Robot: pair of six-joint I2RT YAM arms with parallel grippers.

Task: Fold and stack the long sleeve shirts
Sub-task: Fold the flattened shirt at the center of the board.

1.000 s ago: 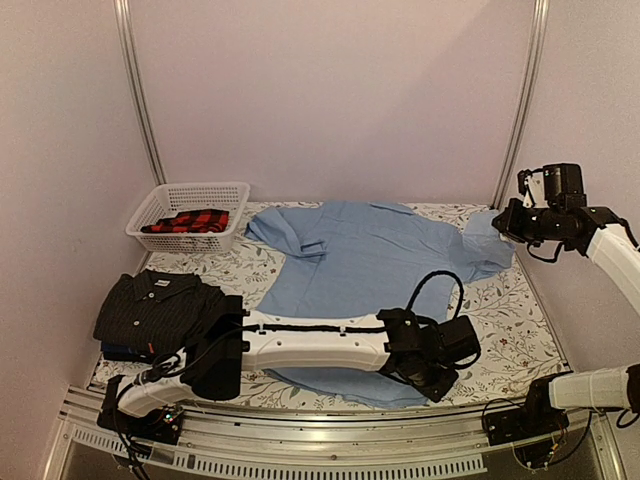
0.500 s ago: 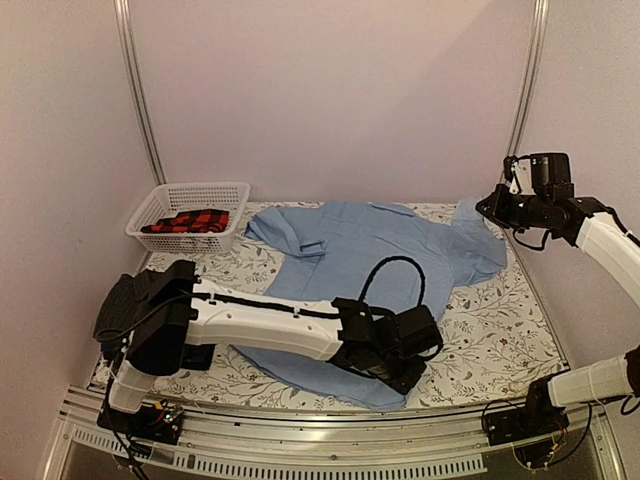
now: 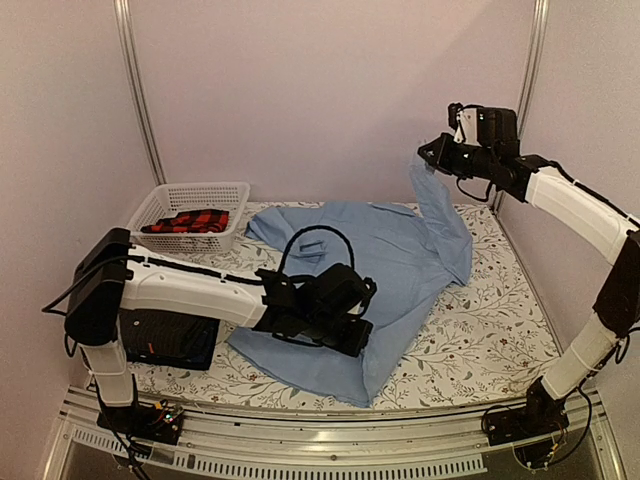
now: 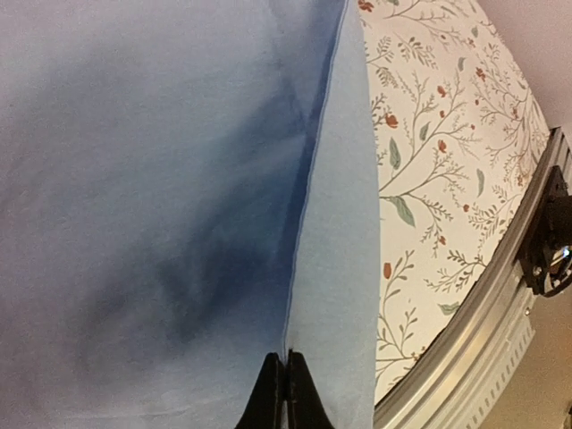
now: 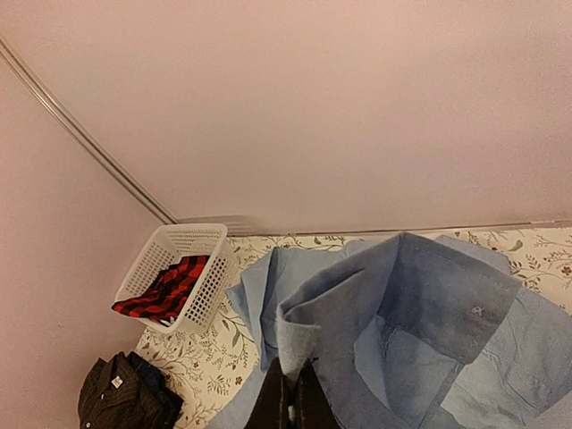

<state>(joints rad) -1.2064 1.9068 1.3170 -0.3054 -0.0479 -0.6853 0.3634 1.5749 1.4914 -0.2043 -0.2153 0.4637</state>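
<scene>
Cloth of the light blue shirt (image 3: 380, 250) spread toward the basket (image 3: 190, 188) from both pinches: left end effector (image 4: 284, 371) clamped its hem, right end effector (image 5: 292, 375) its sleeve.

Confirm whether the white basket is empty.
No, the white basket holds a red and black plaid cloth.

We see the floral-print table (image 3: 480, 330) bearing a white plastic lattice basket (image 3: 185, 242), a light blue cloth shirt (image 3: 370, 250) and folded dark shirts (image 5: 121, 398).
</scene>
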